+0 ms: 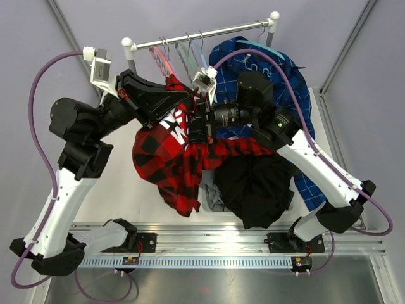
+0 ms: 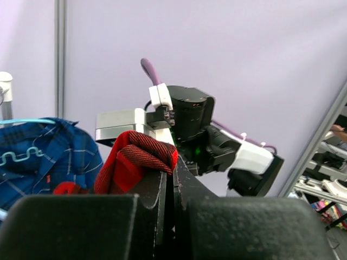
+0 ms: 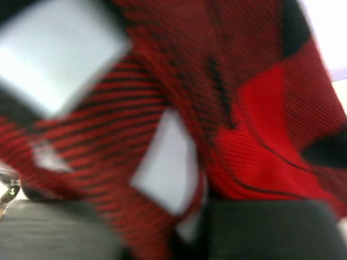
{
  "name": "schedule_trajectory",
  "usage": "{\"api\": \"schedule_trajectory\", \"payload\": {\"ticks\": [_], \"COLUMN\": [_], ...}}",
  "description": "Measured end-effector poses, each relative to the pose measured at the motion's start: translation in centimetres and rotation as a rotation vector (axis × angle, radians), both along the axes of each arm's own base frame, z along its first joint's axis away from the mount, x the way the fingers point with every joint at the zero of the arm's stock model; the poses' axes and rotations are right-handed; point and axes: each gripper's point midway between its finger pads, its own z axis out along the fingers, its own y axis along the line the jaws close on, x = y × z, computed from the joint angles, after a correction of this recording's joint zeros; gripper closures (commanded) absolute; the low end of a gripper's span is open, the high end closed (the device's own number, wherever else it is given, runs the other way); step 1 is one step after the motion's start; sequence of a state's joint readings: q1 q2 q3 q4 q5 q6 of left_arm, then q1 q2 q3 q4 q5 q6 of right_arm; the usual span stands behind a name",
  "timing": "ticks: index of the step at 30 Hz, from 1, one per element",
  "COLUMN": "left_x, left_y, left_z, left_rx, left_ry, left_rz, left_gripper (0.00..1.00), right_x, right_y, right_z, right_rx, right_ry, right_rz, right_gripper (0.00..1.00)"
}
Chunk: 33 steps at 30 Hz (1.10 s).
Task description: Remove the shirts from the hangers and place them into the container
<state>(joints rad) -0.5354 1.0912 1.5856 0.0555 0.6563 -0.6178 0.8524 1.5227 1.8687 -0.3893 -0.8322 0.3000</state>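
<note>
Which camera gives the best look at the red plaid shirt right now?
The top view: it shows most of the shirt, white lettering included. The left wrist view shows only a fold of it pinched in the left tool. The right wrist view is just a blurred close-up of its fabric.

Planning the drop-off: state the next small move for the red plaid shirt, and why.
Probably swing the red plaid shirt rightward over the white basket, above the black shirt. The left end effector clamps a fold of it, the right end effector is against its fabric, and most of it hangs left of the basket.
</note>
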Motion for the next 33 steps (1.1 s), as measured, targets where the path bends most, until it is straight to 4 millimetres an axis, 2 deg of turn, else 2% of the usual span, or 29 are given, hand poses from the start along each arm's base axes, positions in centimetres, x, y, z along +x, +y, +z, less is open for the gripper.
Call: {"api": "schedule_trajectory", "payload": {"ticks": [3, 4, 6, 7, 9, 10, 14, 17, 20, 25, 29, 31, 33], "left_x": [-0.4, -0.6, -1.1, -1.3, -2.2, -2.6, -4.5, -5.7, -5.8, -4.1, -3.3, -3.4, -3.7], "left_y": [0.1, 0.2, 0.6, 0.8, 1.5, 2.1, 4.7, 6.6, 8.1, 9.3, 9.8, 10.2, 10.6], "left_z": [0.5, 0.7, 1.1, 1.2, 1.5, 1.5, 0.9, 0.2, -1.0, -6.1, -10.2, -11.1, -11.3], "left_rx": [-0.02, -0.026, -0.033, -0.034, -0.037, -0.039, -0.037, -0.026, -0.007, 0.081, 0.143, 0.153, 0.151], "left_ry": [-0.002, -0.007, -0.024, -0.034, -0.063, -0.075, -0.111, -0.132, -0.136, -0.044, 0.037, 0.054, 0.056], "left_rz": [-0.015, -0.016, -0.012, -0.005, 0.017, 0.037, 0.143, 0.222, 0.308, 0.419, 0.467, 0.481, 0.49], "left_gripper": [1.0, 0.97, 0.78, 0.57, 0.38, 0.23, 0.02, 0.01, 0.01, 0.01, 0.01, 0.01, 0.01], "right_x": [-0.7, -0.9, -1.2, -1.2, -0.7, 0.1, 2.6, 2.2, 0.4, -1.2, -1.0, -0.6, 0.4], "right_y": [-0.2, -0.4, -1.1, -1.7, -3.3, -4.3, -9.1, -11.9, -14.3, -17.6, -19.0, -18.9, -18.5], "right_z": [0.8, 1.1, 1.6, 1.9, 2.7, 3.2, 5.8, 8.0, 10.8, 14.1, 14.6, 14.2, 13.0], "right_rx": [0.016, 0.021, 0.02, 0.02, 0.018, 0.019, 0.022, 0.03, 0.058, 0.092, 0.084, 0.071, 0.04], "right_ry": [-0.022, -0.037, -0.068, -0.087, -0.132, -0.156, -0.271, -0.368, -0.481, -0.608, -0.632, -0.621, -0.589], "right_rz": [0.051, 0.066, 0.09, 0.096, 0.087, 0.064, -0.088, -0.19, -0.279, -0.439, -0.531, -0.539, -0.537], "right_gripper": [1.0, 1.0, 1.0, 1.0, 1.0, 1.0, 1.0, 1.0, 1.0, 1.0, 1.0, 1.0, 1.0]}}
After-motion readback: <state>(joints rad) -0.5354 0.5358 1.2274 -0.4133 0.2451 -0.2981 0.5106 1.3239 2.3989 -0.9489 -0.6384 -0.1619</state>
